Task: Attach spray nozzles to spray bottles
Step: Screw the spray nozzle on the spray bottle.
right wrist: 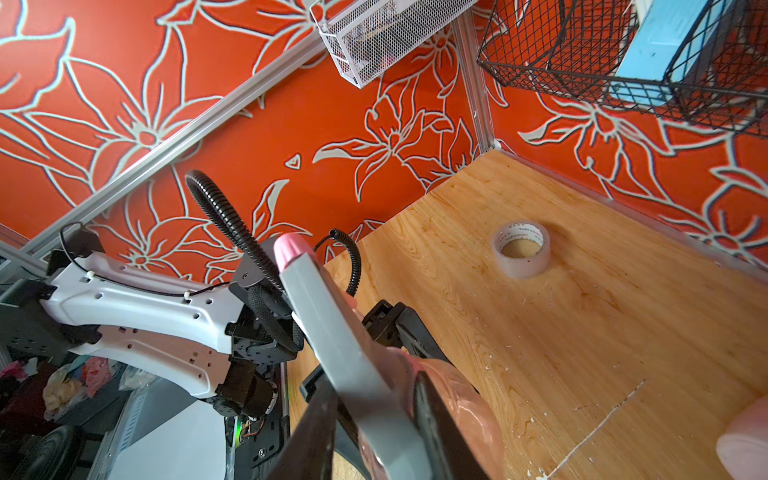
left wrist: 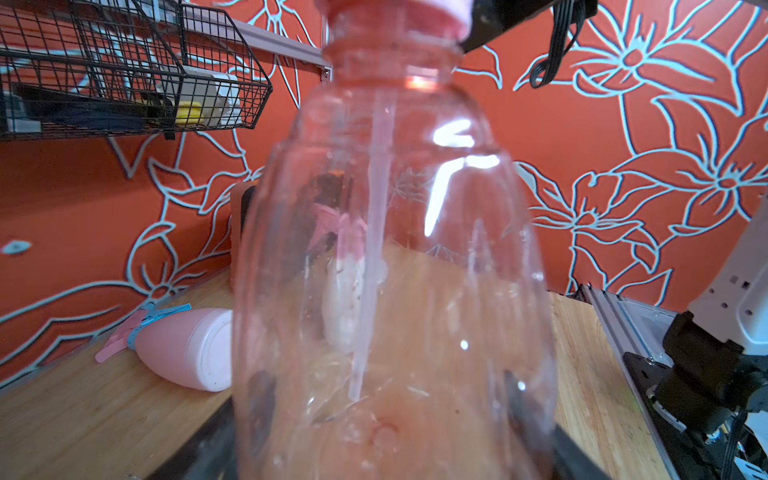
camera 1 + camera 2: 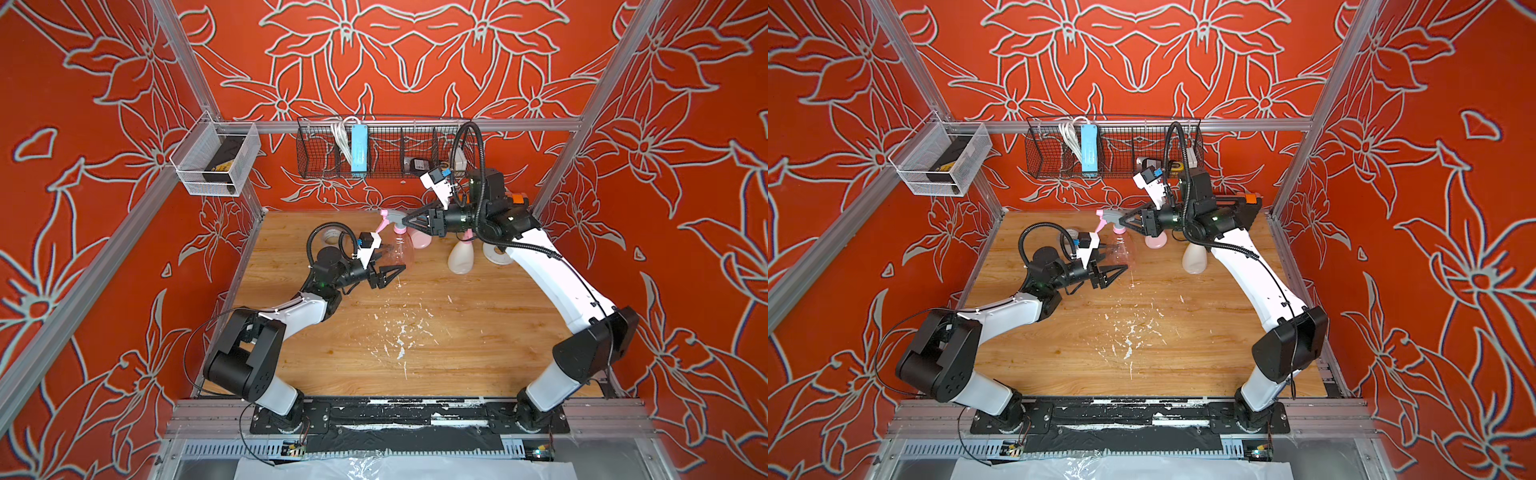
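The translucent orange spray bottle (image 3: 400, 248) sits toward the back of the wooden surface (image 3: 457, 332), gripped from both ends. The left hand (image 3: 397, 258) stands wide, its two dark fingers pressed against opposite sides of the bottle's broad lower body, which shows through the clear plastic in the left wrist view (image 2: 395, 291). The right hand (image 3: 409, 222) reaches in level above it, narrowed down onto the pink-and-grey spray nozzle (image 3: 392, 217), with a black finger (image 1: 436, 415) lying along each side of the grey body (image 1: 332, 345). That nozzle's pink collar (image 2: 395, 12) sits on the bottle's neck and its thin dip tube (image 2: 374, 249) runs down inside almost to the bottom. Whether the bottle's base rests on the surface cannot be told. Just beside the orange bottle, on the right arm's side, the pink spray bottle (image 2: 187, 349) lies on its side with the pink-and-blue spray nozzle (image 2: 137, 328) on its neck. Further out on that same side the cream-white spray bottle (image 3: 461, 257) stands upright with a pink spray nozzle (image 3: 468, 237) at its top, partly hidden under the right arm. A tape roll (image 1: 521, 253) lies flat on the orange bottle's opposite side, near the left wall, and another tape roll (image 3: 496, 254) lies beyond the cream-white one
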`<move>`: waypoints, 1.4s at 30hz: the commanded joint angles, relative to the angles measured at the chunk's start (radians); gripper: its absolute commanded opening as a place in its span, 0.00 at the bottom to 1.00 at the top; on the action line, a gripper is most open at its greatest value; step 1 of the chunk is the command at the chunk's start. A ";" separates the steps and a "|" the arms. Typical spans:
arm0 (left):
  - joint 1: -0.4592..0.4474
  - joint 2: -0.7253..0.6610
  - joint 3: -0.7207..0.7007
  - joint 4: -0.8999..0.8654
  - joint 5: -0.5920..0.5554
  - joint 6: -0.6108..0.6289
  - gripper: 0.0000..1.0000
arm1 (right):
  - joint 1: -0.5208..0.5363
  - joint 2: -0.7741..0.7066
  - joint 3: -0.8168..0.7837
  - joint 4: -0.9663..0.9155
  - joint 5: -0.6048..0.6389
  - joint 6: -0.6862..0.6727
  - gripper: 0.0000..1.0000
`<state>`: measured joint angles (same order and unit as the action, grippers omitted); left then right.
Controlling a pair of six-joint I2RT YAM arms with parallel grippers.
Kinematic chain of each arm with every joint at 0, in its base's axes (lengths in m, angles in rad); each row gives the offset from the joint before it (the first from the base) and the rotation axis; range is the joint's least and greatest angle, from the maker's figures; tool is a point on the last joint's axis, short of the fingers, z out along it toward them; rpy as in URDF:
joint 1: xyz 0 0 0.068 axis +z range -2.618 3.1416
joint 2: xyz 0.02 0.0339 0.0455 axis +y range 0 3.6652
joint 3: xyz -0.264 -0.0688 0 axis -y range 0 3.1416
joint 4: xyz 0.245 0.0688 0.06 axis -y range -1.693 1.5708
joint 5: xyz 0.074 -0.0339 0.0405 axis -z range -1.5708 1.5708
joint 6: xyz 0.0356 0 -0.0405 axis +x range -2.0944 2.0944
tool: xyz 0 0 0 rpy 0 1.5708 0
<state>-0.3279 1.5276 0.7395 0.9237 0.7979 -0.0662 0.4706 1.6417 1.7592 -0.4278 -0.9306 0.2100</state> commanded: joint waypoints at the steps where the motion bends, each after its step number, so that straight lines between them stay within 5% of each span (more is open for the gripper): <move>1: 0.004 -0.003 0.027 0.024 -0.028 0.011 0.46 | 0.002 -0.041 -0.024 0.037 0.040 -0.004 0.32; 13: 0.003 0.005 0.028 0.044 -0.057 -0.011 0.45 | 0.031 -0.080 -0.087 0.049 0.096 -0.012 0.37; 16: 0.003 0.005 0.026 0.037 -0.054 -0.006 0.45 | 0.030 -0.085 -0.063 0.001 0.167 -0.058 0.62; 21: 0.003 0.005 0.027 0.030 -0.050 -0.003 0.45 | 0.030 -0.073 0.013 -0.084 0.236 -0.122 0.77; 42: 0.001 0.011 0.029 0.018 -0.057 0.003 0.45 | 0.063 0.011 0.107 -0.079 0.108 -0.063 0.73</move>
<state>-0.3279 1.5368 0.7399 0.9203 0.7380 -0.0708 0.5224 1.6466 1.8488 -0.5095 -0.7879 0.1440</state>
